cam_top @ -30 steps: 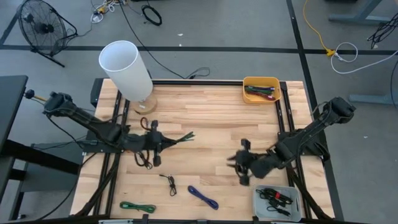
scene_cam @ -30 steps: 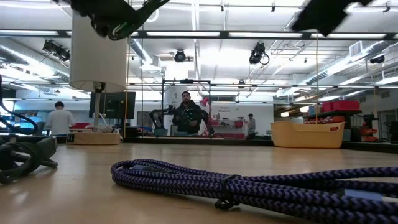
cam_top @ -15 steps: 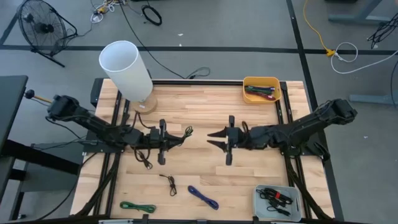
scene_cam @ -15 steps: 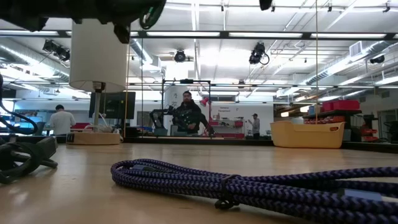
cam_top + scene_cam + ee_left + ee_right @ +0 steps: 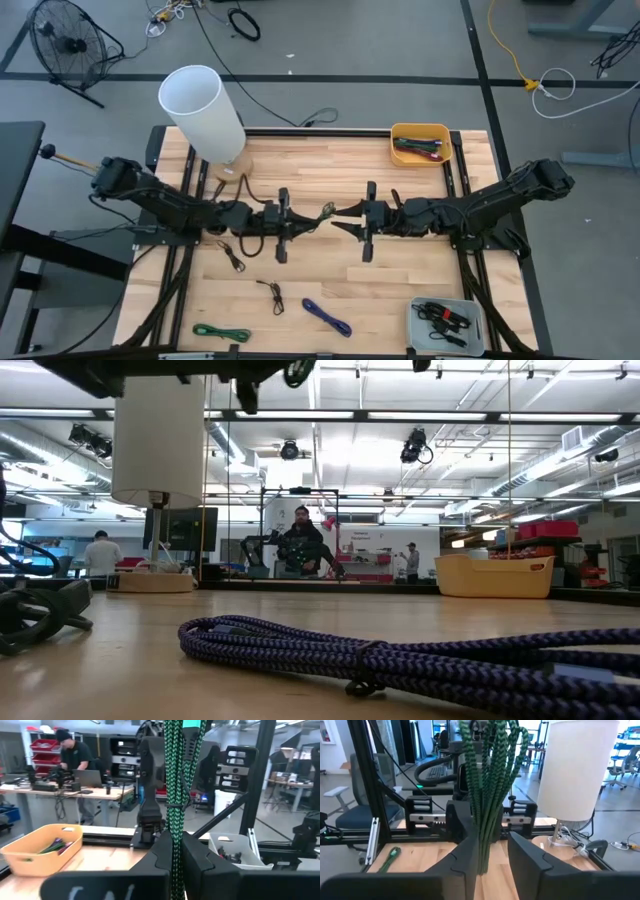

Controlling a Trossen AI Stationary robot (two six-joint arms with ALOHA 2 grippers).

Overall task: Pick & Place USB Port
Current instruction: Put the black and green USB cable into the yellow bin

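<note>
One green cable (image 5: pixel 322 213), between both end effectors

Both arms level over mid-table, left gripper (image 5: pixel 312 219) clamped, right gripper (image 5: pixel 340 220) parted (tips facing)

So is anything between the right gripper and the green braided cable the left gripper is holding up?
Nothing visible. The left gripper is shut on the green braided cable above mid-table, and the right gripper faces it. In the right wrist view the cable already hangs between the open right fingers, with no object in the gap.
</note>
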